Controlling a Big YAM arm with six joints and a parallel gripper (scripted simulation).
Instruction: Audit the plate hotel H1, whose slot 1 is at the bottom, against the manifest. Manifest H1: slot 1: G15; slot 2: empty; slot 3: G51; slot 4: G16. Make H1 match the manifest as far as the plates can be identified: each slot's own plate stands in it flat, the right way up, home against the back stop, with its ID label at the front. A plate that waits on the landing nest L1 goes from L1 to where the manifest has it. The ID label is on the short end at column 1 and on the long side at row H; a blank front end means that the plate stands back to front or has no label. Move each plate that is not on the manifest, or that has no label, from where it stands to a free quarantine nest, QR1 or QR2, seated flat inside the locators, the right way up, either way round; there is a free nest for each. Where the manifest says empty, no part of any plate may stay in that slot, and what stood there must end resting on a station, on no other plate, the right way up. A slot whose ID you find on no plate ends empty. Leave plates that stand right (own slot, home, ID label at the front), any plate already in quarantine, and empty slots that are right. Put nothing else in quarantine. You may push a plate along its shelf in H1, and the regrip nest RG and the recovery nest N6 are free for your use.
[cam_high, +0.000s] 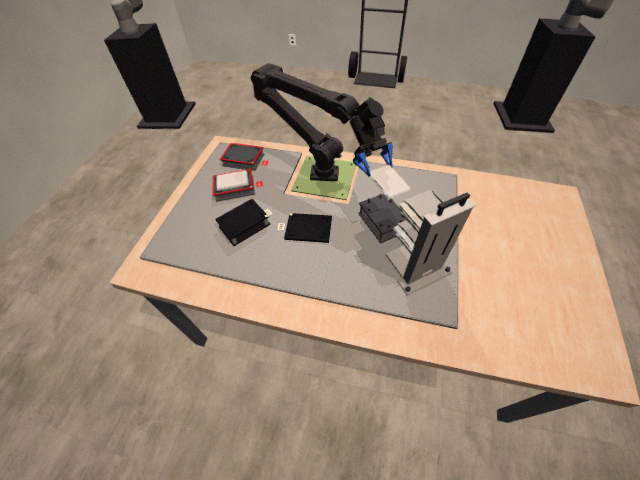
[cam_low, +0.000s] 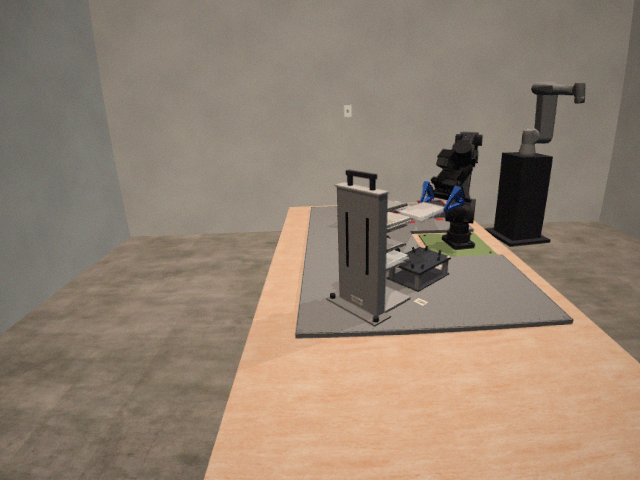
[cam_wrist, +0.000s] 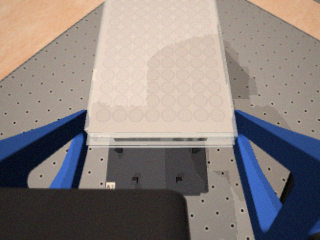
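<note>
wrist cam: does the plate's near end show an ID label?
No. The near short end of the plate, between the pincer fingers, looks blank in the wrist view.

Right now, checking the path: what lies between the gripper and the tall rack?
The white plate, gripped by the gripper, stretches toward the rack; the top view shows it best.
</note>
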